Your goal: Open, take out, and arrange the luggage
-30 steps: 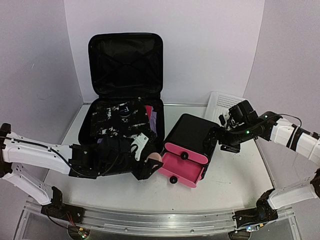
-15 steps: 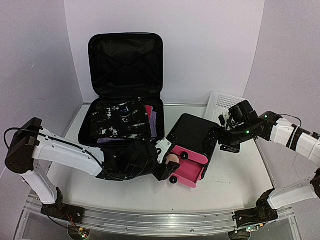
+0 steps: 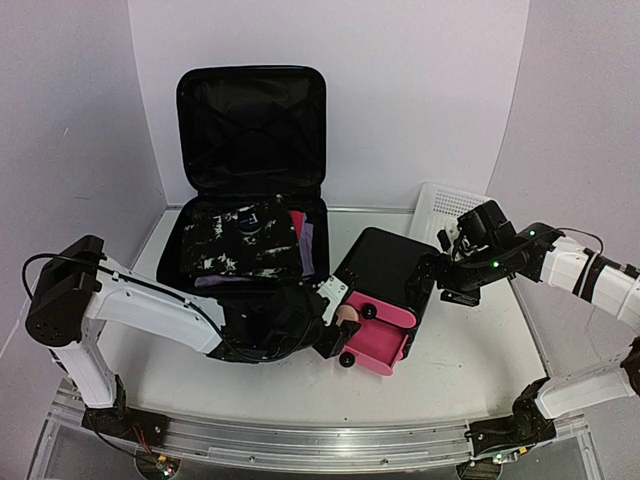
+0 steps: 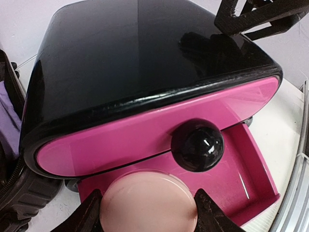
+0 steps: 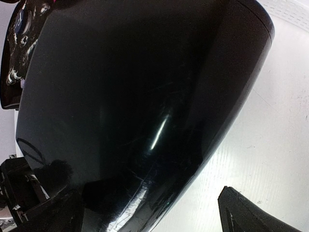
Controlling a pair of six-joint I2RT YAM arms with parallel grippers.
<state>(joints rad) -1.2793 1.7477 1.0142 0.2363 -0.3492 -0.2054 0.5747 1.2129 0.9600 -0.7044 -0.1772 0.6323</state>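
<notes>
The luggage [image 3: 248,200] lies open, lid upright against the back wall.

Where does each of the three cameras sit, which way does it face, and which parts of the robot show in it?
Top external: above and behind the bases, looking down at the open luggage; both arms show.
Left wrist: on the left tool, facing the drawer box; its fingers grip a pale pink disc.
Right wrist: on the right tool, looking down on the box's glossy black top; its dark fingertips and part of the left gripper show.
Shared: the drawer box appears in all three.
</notes>
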